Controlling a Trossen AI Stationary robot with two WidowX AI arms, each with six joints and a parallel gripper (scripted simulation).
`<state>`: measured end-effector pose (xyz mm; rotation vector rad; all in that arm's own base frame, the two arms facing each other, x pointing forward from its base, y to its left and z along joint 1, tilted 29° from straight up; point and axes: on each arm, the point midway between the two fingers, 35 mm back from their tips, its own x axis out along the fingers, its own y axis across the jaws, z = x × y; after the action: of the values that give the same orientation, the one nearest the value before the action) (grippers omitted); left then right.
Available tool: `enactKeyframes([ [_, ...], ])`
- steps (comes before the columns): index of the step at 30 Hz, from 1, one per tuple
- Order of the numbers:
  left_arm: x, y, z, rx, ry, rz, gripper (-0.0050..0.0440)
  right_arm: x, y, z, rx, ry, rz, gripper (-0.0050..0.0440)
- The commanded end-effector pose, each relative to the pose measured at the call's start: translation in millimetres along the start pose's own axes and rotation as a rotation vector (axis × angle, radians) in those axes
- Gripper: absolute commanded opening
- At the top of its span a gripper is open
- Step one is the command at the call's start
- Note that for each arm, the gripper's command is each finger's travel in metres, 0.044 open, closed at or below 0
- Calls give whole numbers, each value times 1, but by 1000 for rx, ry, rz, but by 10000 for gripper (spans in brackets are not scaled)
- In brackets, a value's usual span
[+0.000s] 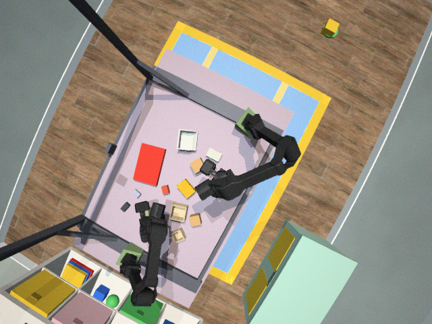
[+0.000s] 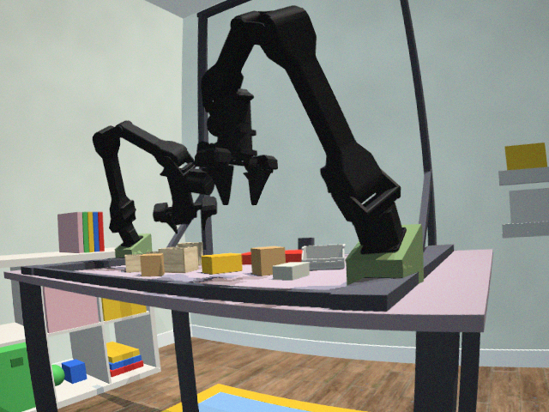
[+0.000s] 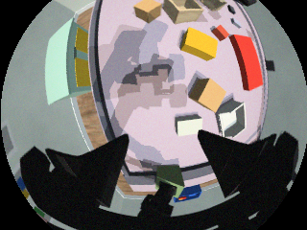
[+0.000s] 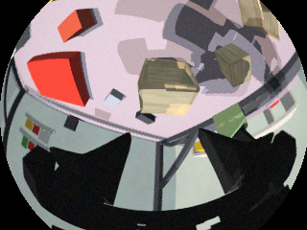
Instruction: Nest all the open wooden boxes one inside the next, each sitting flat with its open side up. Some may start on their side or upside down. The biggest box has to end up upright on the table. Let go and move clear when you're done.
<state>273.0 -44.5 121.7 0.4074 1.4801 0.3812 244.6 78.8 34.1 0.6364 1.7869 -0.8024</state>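
The largest-looking upright wooden box stands open side up. A small open box stands near it, open side up. Another wooden box lies below my right gripper, tipped; its opening direction is unclear. A smaller wooden box lies near it, hidden under the arm in the top view; its opening does not show. My right gripper is open, empty and tilted above them. My left gripper is open and empty, high above the table.
A yellow block, two orange blocks, a white block and a white open tray are around the left gripper. A red slab, small red block and dark block lie toward the far side.
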Motion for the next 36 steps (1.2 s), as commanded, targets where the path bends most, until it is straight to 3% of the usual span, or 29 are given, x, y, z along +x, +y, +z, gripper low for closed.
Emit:
enactKeyframes([
  [1,-4,2,1,-10,-15,-4,400,-5,3,0,110,17,22,400],
  [8,-4,2,1,-10,-15,-4,400,-5,2,-1,118,14,24,400],
  [12,-4,2,1,-10,-15,-4,400,14,0,12,120,17,7,400],
  [17,-4,2,1,-10,-15,-4,400,55,-5,44,120,17,6,400],
  [36,-4,2,1,-10,-15,-4,400,70,-7,56,120,17,5,400],
])
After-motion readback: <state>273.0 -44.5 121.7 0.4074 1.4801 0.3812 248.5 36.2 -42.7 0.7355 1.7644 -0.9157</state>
